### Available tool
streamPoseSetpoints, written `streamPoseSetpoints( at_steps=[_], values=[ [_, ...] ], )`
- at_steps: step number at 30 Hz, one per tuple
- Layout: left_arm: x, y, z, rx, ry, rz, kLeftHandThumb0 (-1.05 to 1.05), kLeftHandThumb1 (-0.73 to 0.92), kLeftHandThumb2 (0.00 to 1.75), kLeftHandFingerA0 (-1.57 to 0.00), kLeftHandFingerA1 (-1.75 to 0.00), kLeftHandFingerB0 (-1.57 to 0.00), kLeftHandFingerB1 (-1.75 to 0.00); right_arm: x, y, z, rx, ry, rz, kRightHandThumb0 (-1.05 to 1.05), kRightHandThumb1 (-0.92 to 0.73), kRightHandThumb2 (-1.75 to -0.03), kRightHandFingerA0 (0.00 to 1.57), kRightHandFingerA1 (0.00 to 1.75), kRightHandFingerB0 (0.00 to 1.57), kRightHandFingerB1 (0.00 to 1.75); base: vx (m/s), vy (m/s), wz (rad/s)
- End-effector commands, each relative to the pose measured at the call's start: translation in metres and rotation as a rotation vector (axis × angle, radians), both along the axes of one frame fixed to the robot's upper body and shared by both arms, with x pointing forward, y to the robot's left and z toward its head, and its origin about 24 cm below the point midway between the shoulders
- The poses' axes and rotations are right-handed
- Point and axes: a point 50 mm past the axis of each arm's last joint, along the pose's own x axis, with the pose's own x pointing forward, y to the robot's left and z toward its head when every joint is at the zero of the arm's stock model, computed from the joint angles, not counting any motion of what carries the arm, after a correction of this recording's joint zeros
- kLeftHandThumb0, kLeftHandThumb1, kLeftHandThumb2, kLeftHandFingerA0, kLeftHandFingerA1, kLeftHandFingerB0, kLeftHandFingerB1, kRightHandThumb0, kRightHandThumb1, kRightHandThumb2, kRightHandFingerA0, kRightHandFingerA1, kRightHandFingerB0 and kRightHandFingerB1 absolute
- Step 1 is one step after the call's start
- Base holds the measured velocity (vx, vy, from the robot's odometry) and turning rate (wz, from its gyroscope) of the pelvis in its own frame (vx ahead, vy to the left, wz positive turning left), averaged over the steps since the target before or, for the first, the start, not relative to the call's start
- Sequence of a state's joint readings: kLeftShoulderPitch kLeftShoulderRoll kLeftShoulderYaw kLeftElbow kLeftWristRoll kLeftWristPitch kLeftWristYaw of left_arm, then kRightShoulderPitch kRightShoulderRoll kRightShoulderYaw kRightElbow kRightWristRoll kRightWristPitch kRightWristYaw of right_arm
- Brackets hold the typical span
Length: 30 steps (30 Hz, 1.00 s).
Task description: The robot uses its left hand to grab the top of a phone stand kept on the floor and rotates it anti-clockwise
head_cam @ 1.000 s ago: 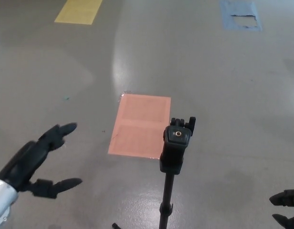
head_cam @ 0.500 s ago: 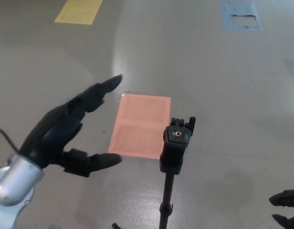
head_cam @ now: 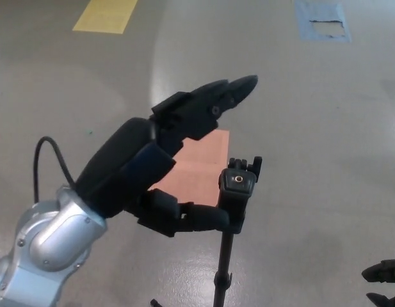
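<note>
Phone stand (head_cam: pixel 236 192) on grey floor (head_cam: pixel 325 128), just beside the left hand (head_cam: pixel 152 169) on its thumb side. Black clamp head tops a thin black pole; the foot runs out of view below, so base spread unknown.

Left hand open, holding nothing. Its long fingers (head_cam: pixel 213 99) reach up and beyond the clamp head; the thumb (head_cam: pixel 191 219) lies low, tip at or very near the head's lower left edge. Contact there cannot be told. The head sits in the gap between thumb and fingers, not yet enclosed.

Right hand (head_cam: pixel 384 281) only a sliver at the lower right, well apart from the stand; fingers too cropped to read.

Salmon floor patch (head_cam: pixel 200 169) lies behind the hand and stand. A yellow patch (head_cam: pixel 107 14) and a blue patch (head_cam: pixel 322 19) sit far beyond, no bearing on the job.

Handling judgement: the stand looks light, rigid, hard plastic and metal, likely smooth. Tall and narrow, so a sideways shove could tip it. Best hold is the blocky clamp head, thumb on one flat side and fingers on the other, squeezing evenly. The twist should run about the pole's axis, with slight downward pressure to keep the foot planted.
</note>
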<state>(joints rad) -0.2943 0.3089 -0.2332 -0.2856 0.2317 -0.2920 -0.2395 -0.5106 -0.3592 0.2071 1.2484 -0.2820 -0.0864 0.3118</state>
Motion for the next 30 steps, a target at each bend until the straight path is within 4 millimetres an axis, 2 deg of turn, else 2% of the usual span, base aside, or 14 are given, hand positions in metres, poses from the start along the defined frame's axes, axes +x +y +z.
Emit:
streamPoseSetpoints(
  at_steps=[1, 9, 10, 11, 15, 16, 17, 20, 24, 25, 26, 27, 28, 30],
  values=[
    [0.004, -0.005, -0.004, 0.055, 0.025, 0.014, -0.64, 0.41, 0.71, -0.12, -0.14, 0.00, -0.04, -0.002, -0.007, 0.002, -0.017, 0.004, 0.008, -0.45, -0.74, -0.76, 0.29, 0.44, 0.19, 0.37, 0.00, 0.000, 0.00],
    [0.010, -0.009, -0.009, 0.037, 0.034, 0.023, -0.60, 0.39, 0.71, -0.11, -0.22, 0.00, -0.14, -0.002, -0.006, 0.002, -0.021, 0.005, 0.009, -0.45, -0.75, -0.76, 0.28, 0.42, 0.19, 0.37, 0.00, 0.000, 0.00],
    [0.011, -0.010, -0.010, 0.034, 0.030, 0.028, -0.55, 0.36, 0.73, -0.08, -0.28, 0.00, -0.22, -0.002, -0.006, 0.002, -0.019, 0.007, 0.007, -0.45, -0.74, -0.76, 0.28, 0.43, 0.19, 0.37, 0.00, 0.000, 0.00],
    [0.013, -0.010, -0.010, 0.029, 0.025, 0.033, -0.57, 0.38, 0.72, -0.05, -0.36, -0.05, -0.26, -0.002, -0.006, 0.002, -0.018, 0.007, 0.007, -0.39, -0.82, -0.65, 0.34, 0.39, 0.20, 0.30, 0.00, 0.000, 0.00],
    [0.017, -0.011, -0.011, 0.018, 0.011, 0.047, -0.60, 0.39, 0.72, -0.06, -0.38, -0.05, -0.28, -0.001, -0.006, 0.002, -0.017, 0.008, 0.006, -0.39, -0.82, -0.65, 0.33, 0.39, 0.20, 0.30, 0.00, 0.000, 0.00],
    [0.018, -0.011, -0.012, 0.008, 0.015, 0.046, -0.57, 0.44, 0.54, -0.12, -0.30, -0.12, -0.28, -0.001, -0.006, 0.002, -0.018, 0.008, 0.007, -0.45, -0.75, -0.76, 0.29, 0.43, 0.20, 0.37, 0.00, 0.000, 0.00],
    [0.022, -0.012, -0.012, -0.001, 0.012, 0.052, -0.32, 0.25, 0.84, 0.00, -0.49, 0.00, -0.48, -0.001, -0.006, 0.003, -0.018, 0.006, 0.010, -0.44, -0.75, -0.76, 0.28, 0.43, 0.20, 0.37, 0.00, 0.000, 0.00],
    [0.025, -0.013, -0.012, -0.009, 0.010, 0.059, -0.32, 0.25, 0.84, 0.00, -0.49, 0.00, -0.48, 0.000, -0.006, 0.003, -0.014, 0.007, 0.004, -0.45, -0.74, -0.76, 0.30, 0.43, 0.20, 0.37, 0.00, 0.000, 0.00],
    [0.028, -0.015, -0.012, -0.014, 0.009, 0.068, -0.31, 0.26, 0.84, 0.00, -0.48, 0.00, -0.47, 0.000, -0.006, 0.003, -0.021, 0.006, 0.008, -0.39, -0.82, -0.65, 0.35, 0.39, 0.21, 0.30, 0.00, 0.000, 0.00],
    [0.029, -0.016, -0.013, -0.015, 0.012, 0.071, -0.31, 0.25, 0.84, 0.00, -0.48, 0.00, -0.47, 0.000, -0.005, 0.003, -0.017, 0.004, 0.011, -0.44, -0.75, -0.76, 0.29, 0.43, 0.20, 0.37, 0.00, 0.000, 0.00],
    [0.029, -0.017, -0.013, -0.015, 0.011, 0.071, -0.31, 0.25, 0.84, 0.00, -0.48, 0.00, -0.47, 0.000, -0.005, 0.003, -0.015, 0.003, 0.011, -0.44, -0.75, -0.76, 0.29, 0.43, 0.20, 0.37, 0.00, 0.000, 0.00],
    [0.029, -0.017, -0.013, -0.016, 0.012, 0.072, -0.31, 0.25, 0.84, -0.01, -0.48, -0.01, -0.47, 0.001, -0.005, 0.003, -0.015, 0.003, 0.013, -0.39, -0.83, -0.65, 0.34, 0.39, 0.21, 0.31, 0.00, 0.000, 0.00],
    [0.030, -0.018, -0.013, -0.020, 0.014, 0.072, -0.60, 0.41, 0.67, -0.14, -0.38, -0.10, -0.35, 0.001, -0.005, 0.004, -0.020, 0.002, 0.015, -0.46, -0.73, -0.79, 0.31, 0.44, 0.19, 0.38, 0.00, 0.000, 0.00],
    [0.030, -0.018, -0.014, -0.024, 0.017, 0.073, -0.60, 0.41, 0.67, -0.14, -0.38, -0.10, -0.35, 0.001, -0.006, 0.004, -0.026, 0.001, 0.016, -0.46, -0.73, -0.79, 0.31, 0.44, 0.19, 0.38, 0.00, 0.000, 0.00]
  ],
)
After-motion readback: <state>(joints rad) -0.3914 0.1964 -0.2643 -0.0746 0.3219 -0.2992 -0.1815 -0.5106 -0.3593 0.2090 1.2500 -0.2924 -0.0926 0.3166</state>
